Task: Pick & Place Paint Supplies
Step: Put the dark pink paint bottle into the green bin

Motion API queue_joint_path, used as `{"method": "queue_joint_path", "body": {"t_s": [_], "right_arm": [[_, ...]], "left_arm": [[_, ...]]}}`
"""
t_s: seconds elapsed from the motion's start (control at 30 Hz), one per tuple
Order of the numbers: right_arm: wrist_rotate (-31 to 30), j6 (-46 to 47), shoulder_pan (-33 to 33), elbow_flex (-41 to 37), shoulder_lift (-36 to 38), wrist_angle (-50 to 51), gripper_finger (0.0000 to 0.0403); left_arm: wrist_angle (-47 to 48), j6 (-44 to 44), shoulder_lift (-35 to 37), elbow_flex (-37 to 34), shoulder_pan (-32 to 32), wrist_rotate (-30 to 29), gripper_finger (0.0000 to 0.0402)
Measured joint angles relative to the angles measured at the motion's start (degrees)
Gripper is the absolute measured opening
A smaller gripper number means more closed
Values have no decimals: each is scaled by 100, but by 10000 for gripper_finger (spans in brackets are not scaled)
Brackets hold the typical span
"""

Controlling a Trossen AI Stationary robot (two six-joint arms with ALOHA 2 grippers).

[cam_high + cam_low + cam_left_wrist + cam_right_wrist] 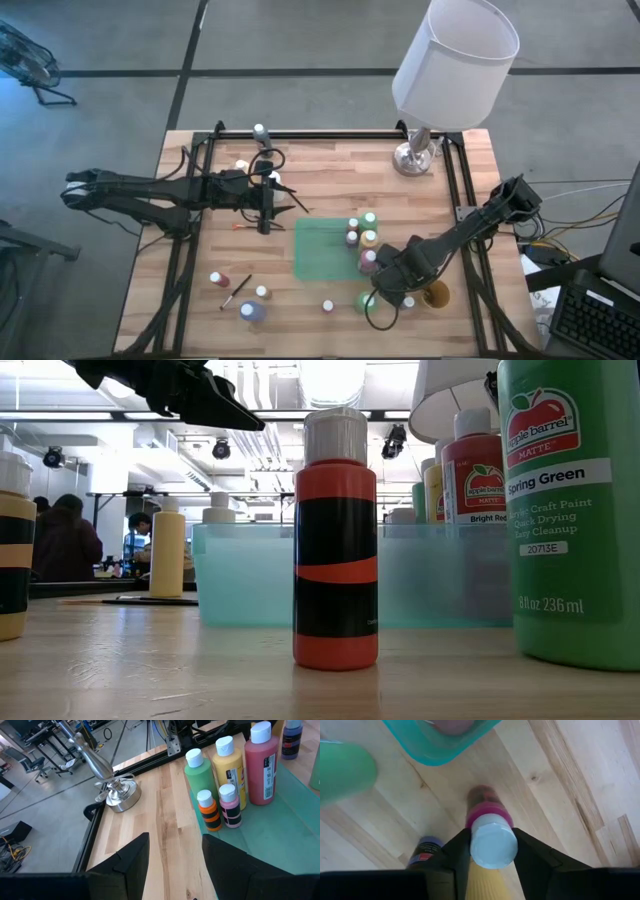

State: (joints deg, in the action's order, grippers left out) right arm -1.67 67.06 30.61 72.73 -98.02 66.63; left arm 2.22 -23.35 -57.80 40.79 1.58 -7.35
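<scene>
- Right gripper [491, 851]: its fingers flank the pale cap of a pink-banded paint bottle [491, 840], touching or nearly so; whether they already clamp it, I cannot tell.
- Bottle axis: upright, running between the fingers.
- Location: bottle [407, 301] stands at about 4 o'clock from the green mat [325, 250].
- Left gripper [175, 865]: spread, empty, well apart at the mat's 10 o'clock; the right arm is nearer.
</scene>
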Motion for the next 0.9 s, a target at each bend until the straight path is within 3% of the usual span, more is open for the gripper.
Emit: {"method": "queue_joint_path", "body": {"t_s": [0.37, 0.6, 0.9], "right_arm": [[22, -21, 0, 129, 15, 114, 112], [-13, 30, 0, 736, 76, 1255, 112], [-1086, -105, 0, 2121, 132, 2345, 112]], "left_arm": [[0, 0, 0, 0, -1, 0, 188], [-2, 0, 0, 0, -1, 0, 188], [-2, 0, 0, 0, 0, 0, 188]]}}
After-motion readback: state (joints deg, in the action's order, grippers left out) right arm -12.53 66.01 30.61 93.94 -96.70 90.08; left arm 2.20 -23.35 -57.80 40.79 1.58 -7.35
